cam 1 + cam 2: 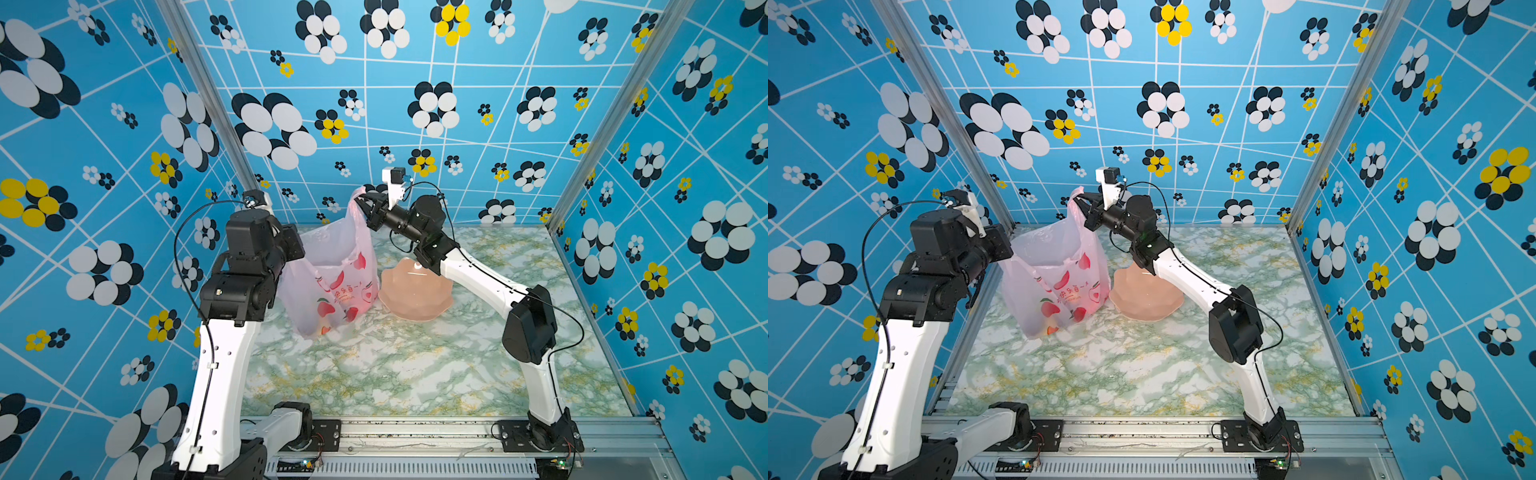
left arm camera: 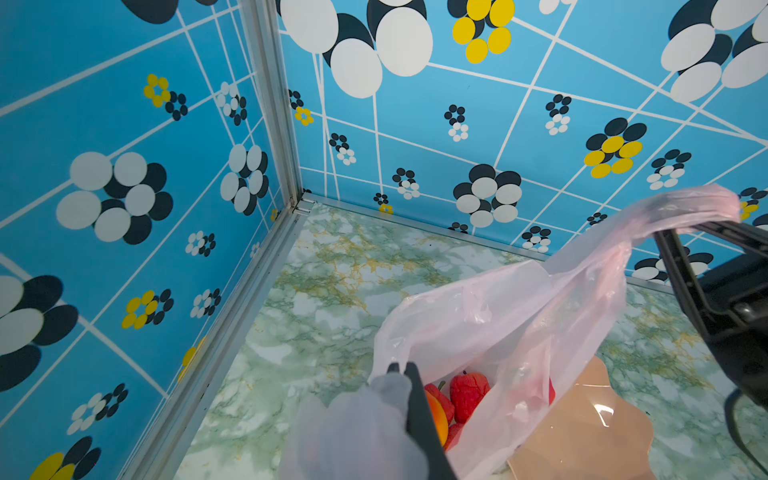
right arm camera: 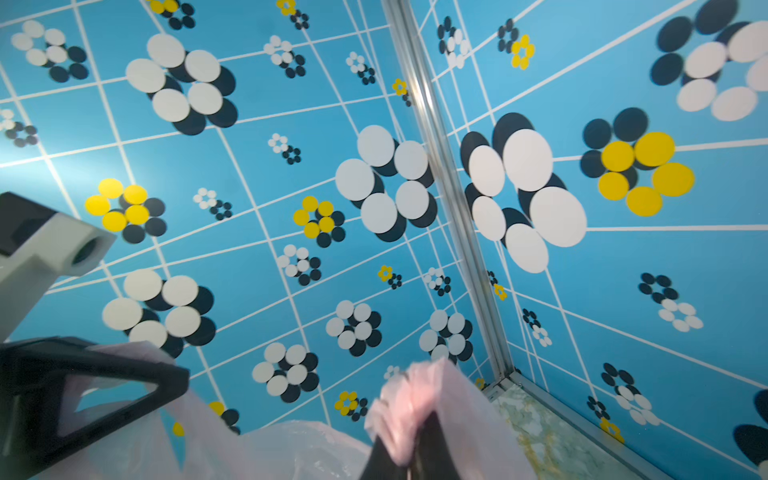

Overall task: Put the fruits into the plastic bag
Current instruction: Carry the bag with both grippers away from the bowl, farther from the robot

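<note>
Pink, thin plastic is what both your hands are clamped on. Your right arm stretches from its base toward the middle with the forearm raised. The right hand (image 1: pixel 360 203) points leftward, jaws closed tight on one handle of the plastic bag (image 1: pixel 332 270), holding that handle above the bag's mouth. In the right wrist view the film bunches over the black fingertips (image 3: pixel 434 453).

Your left arm stands folded upright at the left, wrist bent toward the bag. The left hand (image 2: pixel 400 370) is closed on the bag's left rim, with plastic wrapped over one finger. In both top views its tips are hidden behind the wrist.

Between the two hands the bag's mouth is pulled open. The bag stands on the green marbled counter (image 1: pixel 415 374), just beside the peach-pink bowl (image 1: pixel 415 293). The fruits (image 2: pixel 465 397) lie at the bottom of the bag, below the left hand: a bumpy red one, other red ones and an orange-yellow one.

Red fruit pictures and a line of red characters are printed on the bag's front, and you cannot read them at this size.
</note>
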